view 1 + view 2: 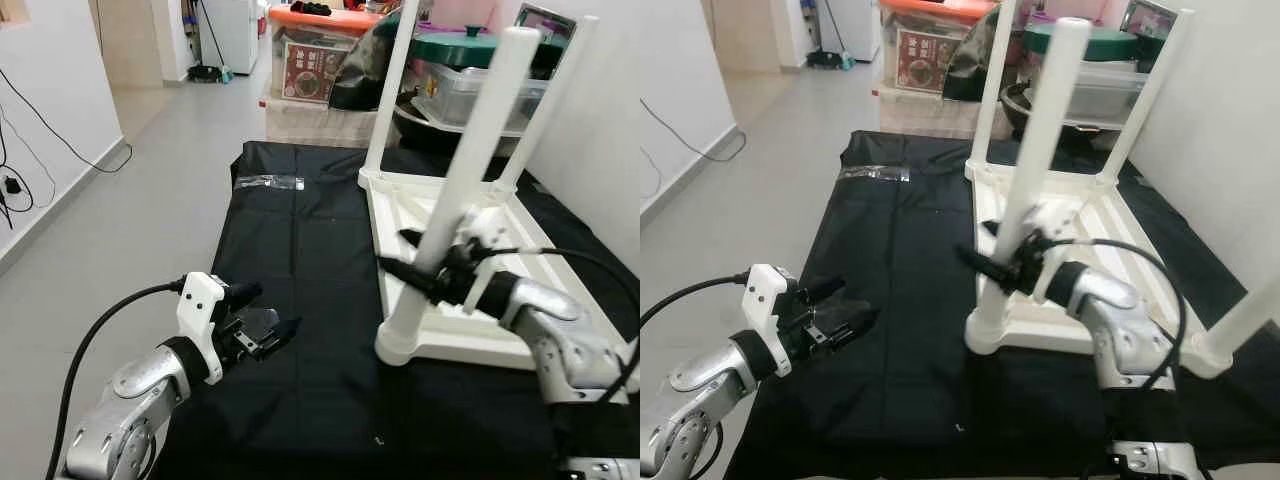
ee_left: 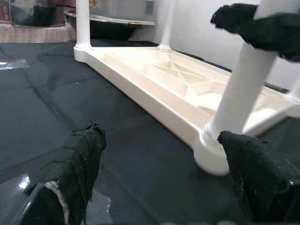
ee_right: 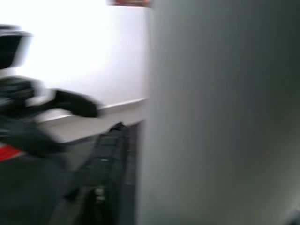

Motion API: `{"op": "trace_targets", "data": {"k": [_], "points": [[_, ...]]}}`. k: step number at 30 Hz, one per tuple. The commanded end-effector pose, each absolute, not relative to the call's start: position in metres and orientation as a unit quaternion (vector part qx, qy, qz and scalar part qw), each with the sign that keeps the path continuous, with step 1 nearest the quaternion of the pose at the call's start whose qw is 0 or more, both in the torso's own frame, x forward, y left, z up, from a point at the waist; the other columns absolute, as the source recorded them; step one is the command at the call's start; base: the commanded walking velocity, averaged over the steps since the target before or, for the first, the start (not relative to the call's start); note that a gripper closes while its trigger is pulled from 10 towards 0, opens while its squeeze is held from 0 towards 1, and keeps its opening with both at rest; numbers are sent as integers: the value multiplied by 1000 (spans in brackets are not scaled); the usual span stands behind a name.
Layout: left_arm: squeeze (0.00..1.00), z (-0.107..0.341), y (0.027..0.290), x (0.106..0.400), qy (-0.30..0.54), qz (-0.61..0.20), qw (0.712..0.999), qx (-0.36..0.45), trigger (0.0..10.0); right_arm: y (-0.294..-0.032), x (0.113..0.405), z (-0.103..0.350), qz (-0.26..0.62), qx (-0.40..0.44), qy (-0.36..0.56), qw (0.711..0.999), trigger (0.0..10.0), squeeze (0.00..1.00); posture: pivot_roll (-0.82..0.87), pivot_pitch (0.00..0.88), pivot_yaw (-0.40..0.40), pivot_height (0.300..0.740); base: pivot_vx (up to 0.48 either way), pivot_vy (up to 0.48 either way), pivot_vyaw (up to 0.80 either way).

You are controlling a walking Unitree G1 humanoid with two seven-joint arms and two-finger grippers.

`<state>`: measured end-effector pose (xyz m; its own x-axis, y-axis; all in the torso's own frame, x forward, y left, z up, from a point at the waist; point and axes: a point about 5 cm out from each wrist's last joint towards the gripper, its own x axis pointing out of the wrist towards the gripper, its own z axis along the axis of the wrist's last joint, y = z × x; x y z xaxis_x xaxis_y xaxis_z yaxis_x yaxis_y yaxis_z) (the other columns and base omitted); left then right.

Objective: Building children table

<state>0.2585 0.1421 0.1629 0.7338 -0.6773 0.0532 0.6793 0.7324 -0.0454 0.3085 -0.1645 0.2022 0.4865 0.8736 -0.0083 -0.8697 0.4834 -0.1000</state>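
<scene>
A white children's table [image 1: 440, 215] lies upside down on a black cloth [image 1: 300, 260], its legs pointing up. My right gripper [image 1: 418, 262] is open around the near left leg [image 1: 470, 170], a little above the socket where the leg meets the frame. This leg is tilted and looms close and blurred in the right wrist view [image 3: 220, 112]. My left gripper [image 1: 268, 315] rests open on the cloth, left of that corner, with nothing between its fingers [image 2: 75, 164]. The left wrist view faces the leg's base [image 2: 213, 154].
A clear plastic bag [image 1: 268, 182] lies on the cloth's far left part. Storage boxes [image 1: 315, 60] and a clear bin with a green lid [image 1: 470, 75] stand behind the table. A white wall [image 1: 600, 130] runs close on the right. Bare floor [image 1: 130, 200] lies to the left.
</scene>
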Motion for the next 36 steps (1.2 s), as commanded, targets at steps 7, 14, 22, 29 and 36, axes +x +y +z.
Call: {"op": "trace_targets", "data": {"k": [7,14,22,29,36], "points": [[0,164,144,255,-18,-364,931,-24,10000,-146,319,162,489,-59,53,869,0,0,99,0,-126,740,0,0,0],[0,162,140,254,-15,-366,930,-28,10000,-244,314,104,-204,22,198,958,0,0,72,0,-110,740,0,0,0],[0,160,140,253,-10,-370,929,-30,10000,-198,289,107,-83,43,164,982,10000,0,50,0,-94,740,0,0,0],[0,160,138,255,-11,-374,927,-30,10000,-166,298,159,107,95,58,988,10000,0,48,0,-94,740,0,0,0],[0,160,140,255,-13,-372,928,-29,10000,-173,293,184,284,56,20,957,10000,0,55,0,-100,740,0,0,0]]}}
